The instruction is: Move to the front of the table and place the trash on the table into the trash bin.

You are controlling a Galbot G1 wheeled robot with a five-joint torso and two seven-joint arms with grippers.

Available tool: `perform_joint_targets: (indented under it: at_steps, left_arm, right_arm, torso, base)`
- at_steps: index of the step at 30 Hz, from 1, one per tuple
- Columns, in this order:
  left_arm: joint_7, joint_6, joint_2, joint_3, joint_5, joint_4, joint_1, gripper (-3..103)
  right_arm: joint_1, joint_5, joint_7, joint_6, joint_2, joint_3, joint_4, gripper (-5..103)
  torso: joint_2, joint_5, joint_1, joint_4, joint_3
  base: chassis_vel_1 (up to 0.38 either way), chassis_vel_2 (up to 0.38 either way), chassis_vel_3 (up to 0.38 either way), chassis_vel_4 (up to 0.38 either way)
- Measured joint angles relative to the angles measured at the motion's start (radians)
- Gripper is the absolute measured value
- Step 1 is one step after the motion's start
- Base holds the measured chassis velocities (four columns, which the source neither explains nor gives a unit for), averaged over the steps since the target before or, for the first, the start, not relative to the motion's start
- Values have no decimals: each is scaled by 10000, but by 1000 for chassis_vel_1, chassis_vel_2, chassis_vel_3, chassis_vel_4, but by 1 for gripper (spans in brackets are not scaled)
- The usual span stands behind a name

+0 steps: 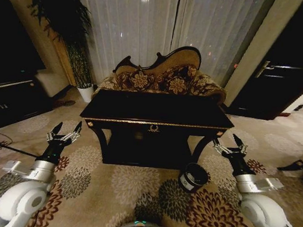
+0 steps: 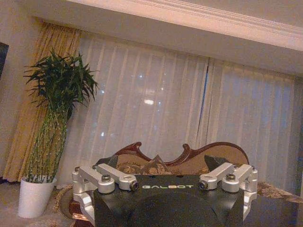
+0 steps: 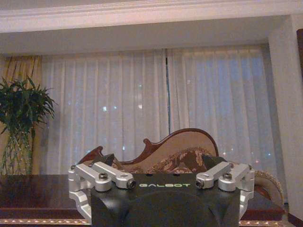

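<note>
The table (image 1: 156,113) is standing at the centre of the head view, directly ahead of the robot, with its dark glossy top facing the camera and a gold emblem showing at the middle of its front edge. Its top is too dark to tell whether any trash is lying on it. The trash bin (image 1: 193,176) is sitting on the patterned carpet (image 1: 113,187) just in front of the table's right leg, tilted so that its open mouth and white label are facing the robot. A floral sofa (image 1: 163,76) is standing directly behind the table, against a wall of pale curtains (image 1: 160,28), and a tall potted plant (image 1: 74,40) is standing to the left of the sofa. The left gripper (image 1: 67,130) is hovering above the carpet, short of the table's left corner, with its fingers spread apart and holding nothing. The right gripper (image 1: 228,142) is hovering near the table's right leg, just right of the trash bin, with its fingers likewise spread apart and empty. In the left wrist view, the left gripper (image 2: 163,165) is pointing toward the sofa and curtains; in the right wrist view, the right gripper (image 3: 161,163) is pointing across the table top toward the sofa.
</note>
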Motion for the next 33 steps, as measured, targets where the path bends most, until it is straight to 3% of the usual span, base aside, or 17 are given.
perform_joint_targets:
  at_steps: [33]
  left_arm:
    - [0,0,0,0,1,0,0,100]
  right_arm:
    - [0,0,0,-1,0,0,0,100]
  torso:
    - [0,0,1,0,0]
  base:
    - [128,-129,-132,129]
